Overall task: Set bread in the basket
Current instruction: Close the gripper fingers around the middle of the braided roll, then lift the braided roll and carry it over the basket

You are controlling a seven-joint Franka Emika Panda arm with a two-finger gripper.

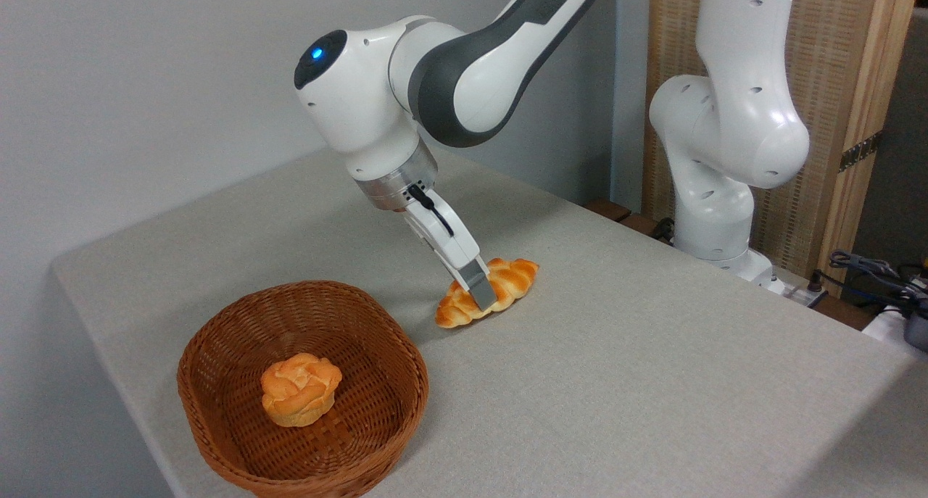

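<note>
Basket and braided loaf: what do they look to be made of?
The basket looks like brown woven wicker or rattan, matte, with visible weave and a thick rolled rim. The braided loaf, under the gripper, has an even, slightly glossy golden-orange top, possibly a foam or plastic replica; real bread cannot be ruled out.

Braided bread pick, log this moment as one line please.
stage: grasping | gripper: down on braided loaf, closure unclear | loaf: on table | basket: holds round bun only
</note>
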